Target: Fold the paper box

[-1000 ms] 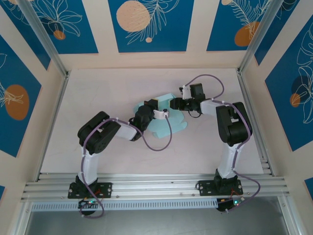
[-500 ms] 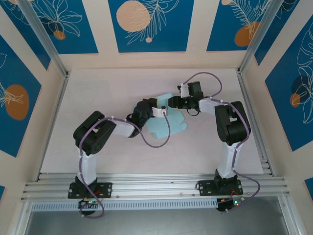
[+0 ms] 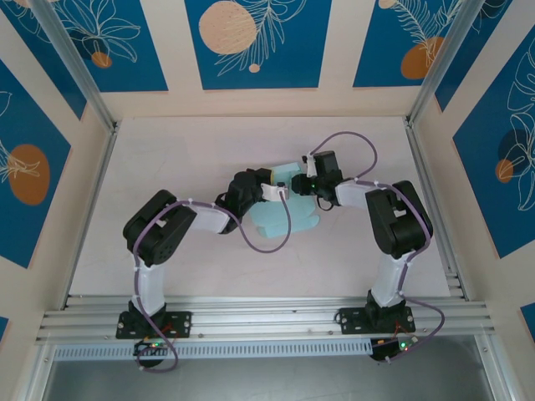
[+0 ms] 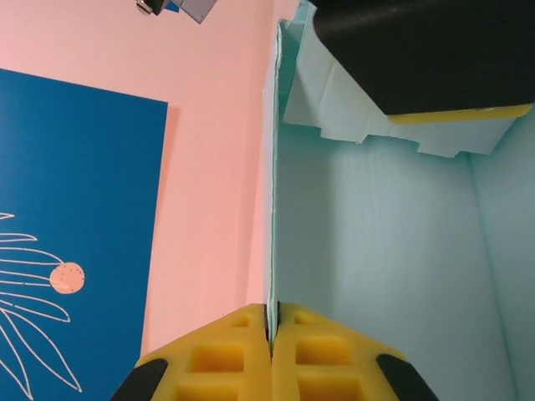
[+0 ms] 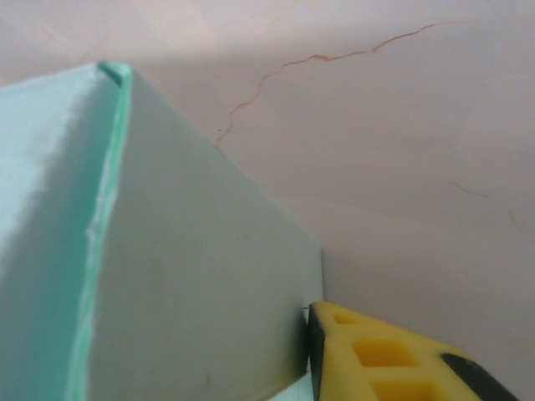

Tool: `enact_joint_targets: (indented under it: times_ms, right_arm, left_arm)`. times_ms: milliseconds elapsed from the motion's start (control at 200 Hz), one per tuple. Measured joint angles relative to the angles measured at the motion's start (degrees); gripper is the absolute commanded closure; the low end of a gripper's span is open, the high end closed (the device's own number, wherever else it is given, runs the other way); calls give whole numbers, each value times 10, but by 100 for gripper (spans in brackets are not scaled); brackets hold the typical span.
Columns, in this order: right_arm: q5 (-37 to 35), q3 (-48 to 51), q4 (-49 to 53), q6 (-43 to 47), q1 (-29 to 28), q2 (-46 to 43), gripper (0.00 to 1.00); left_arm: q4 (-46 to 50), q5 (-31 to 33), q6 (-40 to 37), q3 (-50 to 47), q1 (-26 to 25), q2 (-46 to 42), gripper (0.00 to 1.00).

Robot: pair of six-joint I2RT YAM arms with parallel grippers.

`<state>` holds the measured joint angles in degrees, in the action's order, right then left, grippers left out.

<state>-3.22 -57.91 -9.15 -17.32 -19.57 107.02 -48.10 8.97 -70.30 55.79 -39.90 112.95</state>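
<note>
Both arm bases sit at the near edge of the worktop (image 3: pixel 167 167), left arm bent inward from the near-left, right arm from the near-right, wrists meeting about the middle. The paper box (image 3: pixel 303 219) lies there, near the centre of the worktop and well apart from every edge: pale blue card, part flat on the surface on its near side, part raised as walls on the far side under the two wrists. A purple cable (image 3: pixel 266 247) loops off the left arm across the card's near-left part. Left pincer (image 4: pixel 272 334): yellow pads pressed together on the thin edge of an upright card wall, which runs straight away from the tips; holding the paper box. Right pincer (image 3: pixel 298 180) comes in from the right, at the far side of the card. Right wrist view: one yellow finger (image 5: pixel 376 359) just beside the foot of a raised wall, the other finger hidden behind the card; cannot tell how wide the jaws stand or whether they grip. Left wrist view: a black finger with a yellow pad (image 4: pixel 426 58) lies against a jagged-edged flap. Thin brown hairline (image 5: pixel 334 54) in the worktop beyond. Far wall: blue panels (image 3: pixel 257 42) with flower print.
</note>
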Motion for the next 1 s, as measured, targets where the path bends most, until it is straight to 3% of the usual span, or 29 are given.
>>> enact_joint_targets:
  times_ms: [220,325,430,630,785,820,1000]
  right_arm:
    - [-56,19,-24,0,-17,-8,82]
    - [-75,30,-33,1,-25,-14,85]
    - [-90,37,-36,1,-37,-17,87]
    - [-120,51,-37,5,-64,-30,90]
    - [-145,53,-28,16,-89,-45,93]
    - [-148,53,-23,16,-94,-49,95]
    - [-163,55,-1,13,-117,-68,100]
  left_arm:
    - [6,-6,15,0,0,-4,100]
    - [6,-7,27,-5,-2,-9,85]
    - [7,-10,60,-14,-8,-23,79]
    - [50,5,151,-32,-12,-82,45]
    - [103,8,252,-63,-12,-182,4]
    - [111,7,286,-72,-12,-214,0]
    - [150,23,451,-121,-12,-374,0]
